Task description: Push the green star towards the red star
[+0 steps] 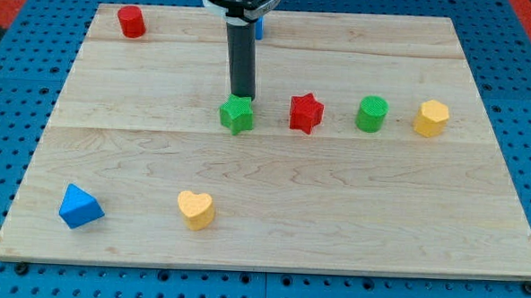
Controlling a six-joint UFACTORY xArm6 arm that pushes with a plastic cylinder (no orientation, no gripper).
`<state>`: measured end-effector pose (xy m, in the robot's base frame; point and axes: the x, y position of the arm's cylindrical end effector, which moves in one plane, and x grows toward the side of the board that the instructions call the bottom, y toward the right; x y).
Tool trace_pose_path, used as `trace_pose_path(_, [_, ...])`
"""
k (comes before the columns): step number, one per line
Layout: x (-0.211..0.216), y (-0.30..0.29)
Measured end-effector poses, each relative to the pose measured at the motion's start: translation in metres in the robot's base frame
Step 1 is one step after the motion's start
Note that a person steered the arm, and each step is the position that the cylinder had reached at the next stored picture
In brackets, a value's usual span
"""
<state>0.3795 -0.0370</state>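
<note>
- Green star-shaped plastic block sits just to the view's left of the red star-shaped plastic block, a short gap between them, so the push looks largely done and only that gap is left to close.
- The green star lies flat and ridged on the wooden board.
- My tip sits just above the green star in the view, seemingly touching its top edge; it is a bare rod, with no pincer to open or clench.

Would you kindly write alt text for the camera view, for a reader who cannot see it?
My tip sits just above the green star on a wooden board, with the red star a short gap to its right. Further right are a green cylinder and a yellow hexagonal block.
</note>
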Motion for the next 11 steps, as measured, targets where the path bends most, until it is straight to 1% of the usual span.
trace_pose_path(1, [0.002, -0.017])
trace_pose_path(3, [0.012, -0.071])
trace_pose_path(4, [0.047, -0.092])
trace_pose_path(5, [0.070, -0.083])
trace_pose_path(6, [0.056, -0.042])
trace_pose_path(7, [0.047, -0.021])
trace_pose_path(8, [0.065, -0.021])
trace_pose_path(9, [0.078, 0.006])
trace_pose_path(10, [0.075, 0.011])
trace_pose_path(11, [0.069, -0.020])
